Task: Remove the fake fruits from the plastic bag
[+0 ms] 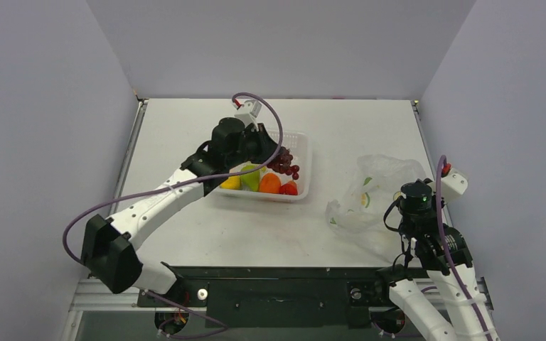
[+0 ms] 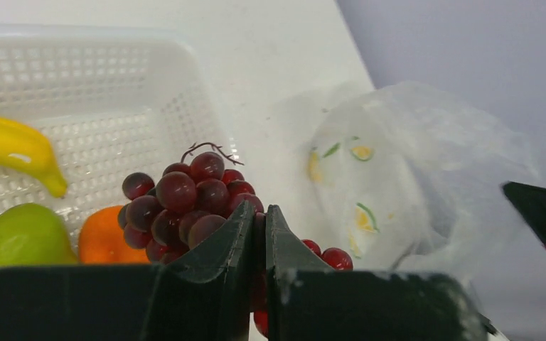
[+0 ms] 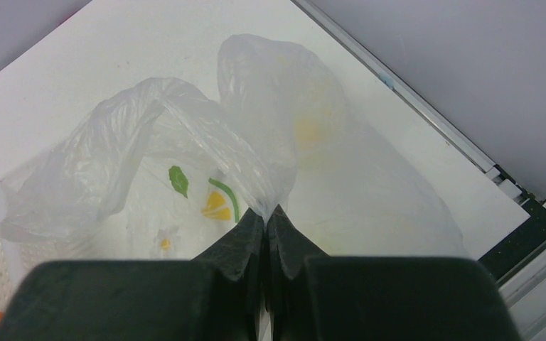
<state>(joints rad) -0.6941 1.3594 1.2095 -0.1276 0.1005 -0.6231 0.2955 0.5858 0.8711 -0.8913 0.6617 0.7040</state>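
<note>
Pale grey walls (image 1: 57,106) box in a white table (image 1: 185,128), and two containers are in play on it. At the middle of the table sits the white perforated basket (image 1: 303,153), and it is well stocked. Along its 6 o'clock edge, seen from overhead, the small yellow fruit (image 1: 230,182) lies at the left, then the pear (image 2: 14,238), the orange (image 2: 103,238) and the red fruit (image 1: 289,188) at the right. The banana (image 2: 14,145) lies just behind the pear, toward 12 o'clock.

Over at the basket's 3 o'clock side, the left gripper (image 2: 259,209) reaches over with its jaws clenched on the grape bunch (image 2: 178,202). Dark berries crowd both sides of the fingers, with red showing in the narrow slit between them. The bunch hangs clear of the basket floor.

Now out to 4 o'clock from the basket, well apart from it: the plastic bag (image 1: 377,185) lies crumpled on the table near the right edge. Its clear film carries printed green leaves and yellow slices. The right gripper (image 3: 266,213) has its jaws pinched tight on a gathered fold of the film, at the bag's 4 o'clock corner in the overhead view.
</note>
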